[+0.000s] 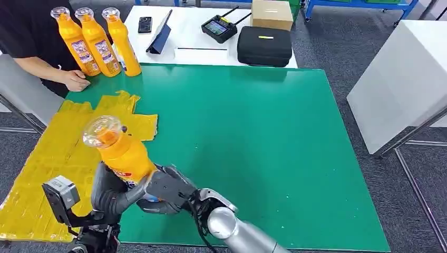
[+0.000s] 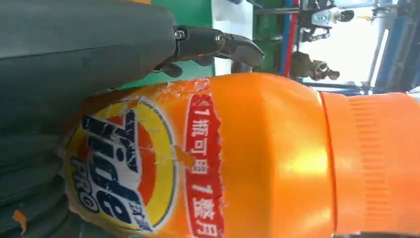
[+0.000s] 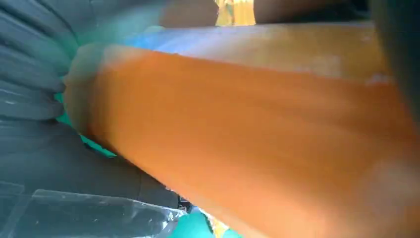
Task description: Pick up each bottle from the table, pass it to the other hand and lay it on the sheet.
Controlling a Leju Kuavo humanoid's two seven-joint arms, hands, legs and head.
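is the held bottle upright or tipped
Roughly upright, leaning slightly: the bottle has its clear cap on top, with both the left hand and right hand around its base.

An orange bottle runs slantwise across the right wrist view, very close to the lens and blurred. The right hand lies against it: grey ribbed cover and dark fingers wrapped at its near end. A pale, bluish-white band runs along the bottle's upper side, possibly part of a label. Slivers of green surface show beside the hand, and a bit of yellow past the bottle's far edge.
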